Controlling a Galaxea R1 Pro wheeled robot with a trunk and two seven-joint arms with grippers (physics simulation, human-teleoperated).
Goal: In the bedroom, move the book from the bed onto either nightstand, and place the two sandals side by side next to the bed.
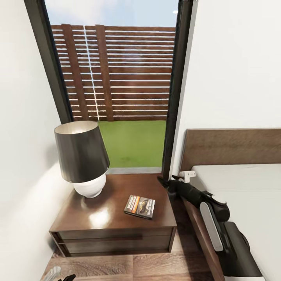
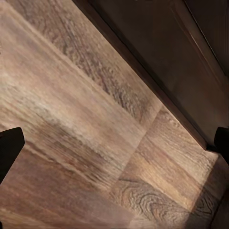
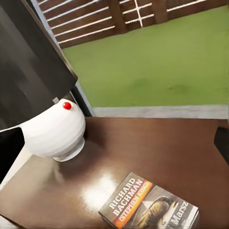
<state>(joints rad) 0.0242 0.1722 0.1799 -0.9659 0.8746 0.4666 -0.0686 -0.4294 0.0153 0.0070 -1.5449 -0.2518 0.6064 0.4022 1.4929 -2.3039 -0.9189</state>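
The book (image 1: 139,206), dark with an orange band, lies flat on the dark-brown nightstand (image 1: 97,226) toward its right front; its white title lettering reads clearly in the right wrist view (image 3: 150,206). My right gripper (image 1: 164,181) hovers open just past the nightstand's right edge, above and behind the book, fingers (image 3: 9,150) spread wide with nothing between them. The bed (image 1: 242,183) with its off-white mattress and brown headboard stands to the right. My left gripper (image 2: 114,143) hangs open low over the wood floor by the nightstand's base. The sandals are out of view.
A lamp (image 1: 82,156) with a dark shade and round white base (image 3: 55,133) stands on the nightstand's back left. Behind it is a tall glass door (image 1: 117,97) onto grass and a slatted fence. A white wall (image 1: 19,156) closes the left side; wooden floor (image 1: 128,267) runs in front.
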